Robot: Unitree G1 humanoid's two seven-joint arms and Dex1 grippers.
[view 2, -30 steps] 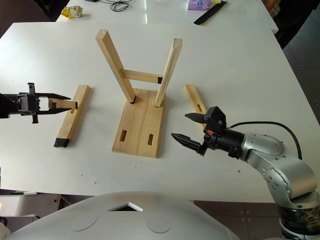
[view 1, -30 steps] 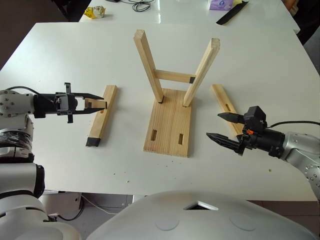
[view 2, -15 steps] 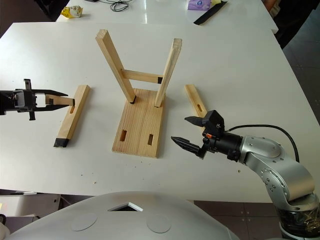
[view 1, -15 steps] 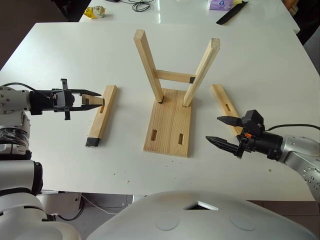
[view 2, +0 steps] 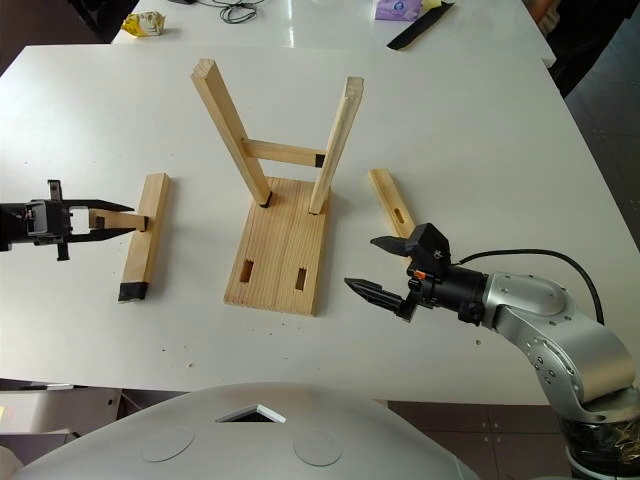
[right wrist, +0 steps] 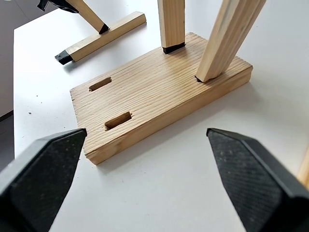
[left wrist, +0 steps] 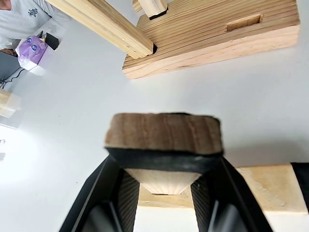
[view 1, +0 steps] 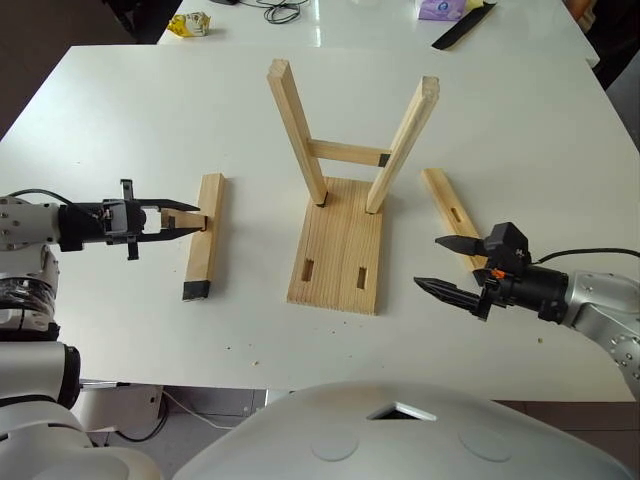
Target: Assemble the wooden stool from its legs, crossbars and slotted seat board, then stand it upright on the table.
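the left gripper (view 1: 198,217) is clamping a short pale wooden crossbar (left wrist: 164,133) square against the loose light wooden leg (view 1: 207,240) lying left of the slotted seat board (view 1: 335,255); the right gripper (view 1: 427,262) is hanging wide open, empty.

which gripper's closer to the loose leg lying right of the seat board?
Right. The right gripper is open, right by the near end of that loose leg. The left gripper is beyond the seat board, shut on a crossbar at the other leg.
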